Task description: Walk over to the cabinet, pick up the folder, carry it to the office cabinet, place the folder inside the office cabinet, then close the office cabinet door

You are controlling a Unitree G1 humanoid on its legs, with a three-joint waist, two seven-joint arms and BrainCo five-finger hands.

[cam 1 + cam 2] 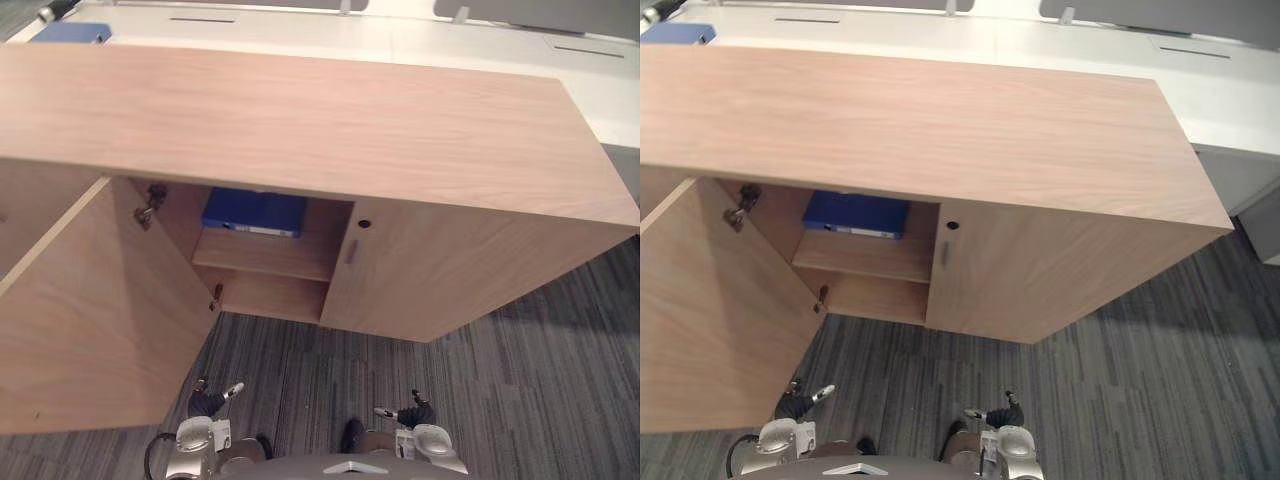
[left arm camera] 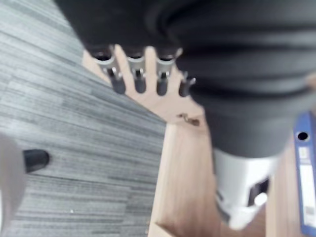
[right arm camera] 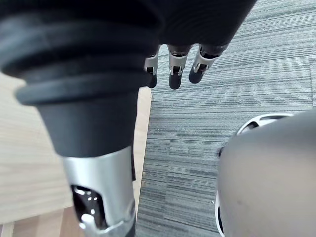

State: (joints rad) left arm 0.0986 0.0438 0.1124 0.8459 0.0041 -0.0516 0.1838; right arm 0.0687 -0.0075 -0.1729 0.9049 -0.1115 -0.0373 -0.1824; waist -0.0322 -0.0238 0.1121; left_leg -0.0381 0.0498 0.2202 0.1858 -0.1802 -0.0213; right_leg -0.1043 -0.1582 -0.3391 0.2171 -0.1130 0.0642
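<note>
Folder [image 1: 254, 212] is lying on the shelf [image 1: 265, 256] inside the office cabinet [image 1: 300, 120]. Left hand [image 1: 213, 399] and right hand [image 1: 408, 412] are hanging empty, fingers relaxed. Closing is coming next, I'd say: the open door [image 1: 90, 320] is needing a push.

folder [image 1: 254, 211] half hidden under cabinet top [image 1: 300, 120], open door [image 1: 100, 320] cut off

Grey striped carpet [image 1: 520, 400] spreads from four through eight o'clock. Up at twelve, a white desk [image 1: 470, 45] runs across, dark slots [image 1: 203, 19] in its top, and at eleven a flat blue object [image 1: 70, 33] lies on it.
</note>
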